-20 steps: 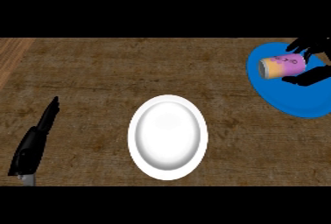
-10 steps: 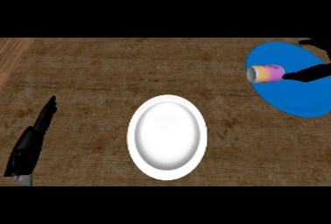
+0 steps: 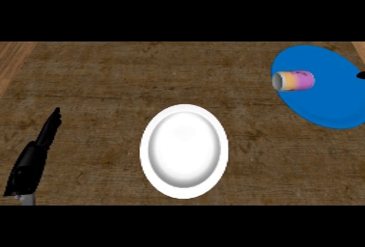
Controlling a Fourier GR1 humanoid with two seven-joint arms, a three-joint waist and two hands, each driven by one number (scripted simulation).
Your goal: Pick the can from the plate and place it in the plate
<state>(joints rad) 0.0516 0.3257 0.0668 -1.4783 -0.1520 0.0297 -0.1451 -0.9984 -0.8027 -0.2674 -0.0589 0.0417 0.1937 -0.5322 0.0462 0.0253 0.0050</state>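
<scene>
Can: a short cylindrical metal can (image 3: 293, 80) lies on its side in the upper right of the frame.
Long axis: it runs about left to right across the picture.
Pointing: the round grey end face is turned toward the left of the frame. The other end points toward the right edge.
Looks: an orange-yellow band sits next to the grey end, and the rest of the body shades from pink to purple.
Writing: there are faint marks on the pink part, too small to read.
Resting place: the can lies on a round blue plate (image 3: 324, 108), in the plate's upper left part, near its left rim.
White plate: a glossy round white plate (image 3: 184, 164) sits at lower centre, well apart from the blue plate.
Left hand: the black left hand (image 3: 34, 157) is at lower left, seen edge-on. Its fingers are straight and together, pointing up the frame, well apart from both plates.
Right hand: only a black tip of the right hand (image 3: 361, 75) shows at the right edge, by the blue plate's rim and apart from the can. Whether it is spread or closed cannot be told.
Surface: both plates rest on a brown wood-grain counter (image 3: 92, 82).
</scene>
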